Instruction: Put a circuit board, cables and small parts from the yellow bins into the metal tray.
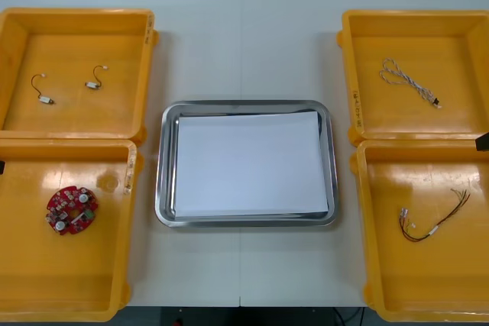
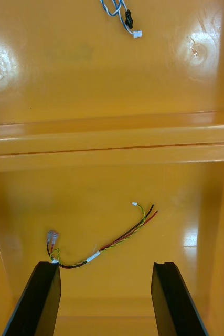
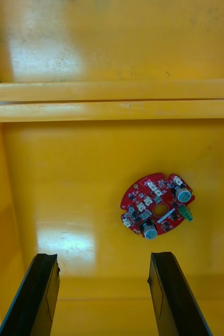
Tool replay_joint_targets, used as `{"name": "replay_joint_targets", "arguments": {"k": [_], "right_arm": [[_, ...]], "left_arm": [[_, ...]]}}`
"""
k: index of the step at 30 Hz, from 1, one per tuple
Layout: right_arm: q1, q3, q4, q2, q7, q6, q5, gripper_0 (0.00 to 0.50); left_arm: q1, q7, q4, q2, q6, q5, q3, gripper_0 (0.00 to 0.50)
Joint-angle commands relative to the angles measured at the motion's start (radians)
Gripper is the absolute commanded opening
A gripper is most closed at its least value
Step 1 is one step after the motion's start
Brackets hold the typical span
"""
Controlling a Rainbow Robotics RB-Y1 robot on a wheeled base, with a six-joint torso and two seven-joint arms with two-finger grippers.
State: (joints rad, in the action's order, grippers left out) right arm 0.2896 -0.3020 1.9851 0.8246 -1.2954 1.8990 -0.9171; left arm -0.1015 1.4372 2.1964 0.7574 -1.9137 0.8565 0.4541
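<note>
Glossy yellow bins (image 1: 76, 13) flank the shiny metal tray (image 1: 164, 188), white inside, at frame centre
We see the round red circuit board (image 1: 72, 209) lower left, beyond the parted fingers of the left gripper (image 3: 104, 257); the right gripper (image 2: 106, 265), fingers apart, hangs over the thin red and yellow cable (image 1: 432, 223) lower right

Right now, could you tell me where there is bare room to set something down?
The metal tray is bare inside but for a flat white sheet of paper. The table strips between tray and yellow bins are free. Tightest are the two near ones: the open left gripper hangs by the circuit board, the open right gripper by the red and yellow cable.
</note>
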Motion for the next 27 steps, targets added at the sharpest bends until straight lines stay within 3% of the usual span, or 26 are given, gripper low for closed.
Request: {"name": "replay_joint_targets", "arguments": {"k": [1,27], "right_arm": [[0.0,-0.005,0.012,0.044,-0.016,0.008,0.007,0.5],[0.0,-0.005,0.012,0.044,-0.016,0.008,0.007,0.5]], "left_arm": [[-0.024,0.035,0.031,-0.01,-0.006,-0.001,0.006,0.5],[-0.024,0.035,0.031,-0.01,-0.006,-0.001,0.006,0.5]]}}
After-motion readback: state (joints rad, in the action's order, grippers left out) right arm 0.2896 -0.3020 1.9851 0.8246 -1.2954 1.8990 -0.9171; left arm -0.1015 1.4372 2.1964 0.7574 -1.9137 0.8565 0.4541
